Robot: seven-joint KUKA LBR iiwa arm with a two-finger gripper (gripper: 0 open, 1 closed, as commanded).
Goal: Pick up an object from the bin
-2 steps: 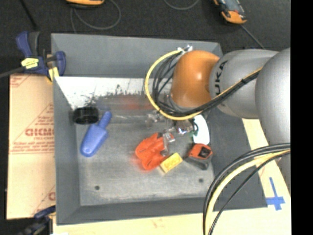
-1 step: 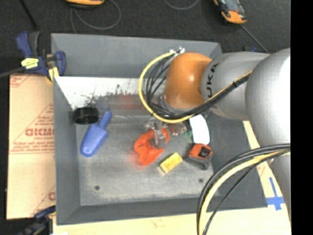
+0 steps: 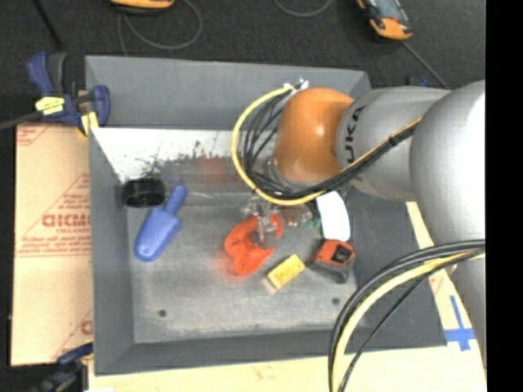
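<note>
An orange, crumpled thing (image 3: pixel 243 251) lies near the middle of the grey bin (image 3: pixel 114 300). The gripper (image 3: pixel 263 224) is down over it. Whether it is open or has hold of anything I cannot tell. Just right of the orange thing lie a yellow block (image 3: pixel 284 272) and an orange-and-black tape measure (image 3: pixel 333 255), with a white thing (image 3: pixel 333 216) beyond them. At the left lie a blue scoop (image 3: pixel 158 229) and a black ring (image 3: pixel 143 192).

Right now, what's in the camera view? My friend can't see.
The gripper is low over a crumpled orange thing in the grey bin. A yellow block and tape measure lie right of it, a blue scoop left.
</note>
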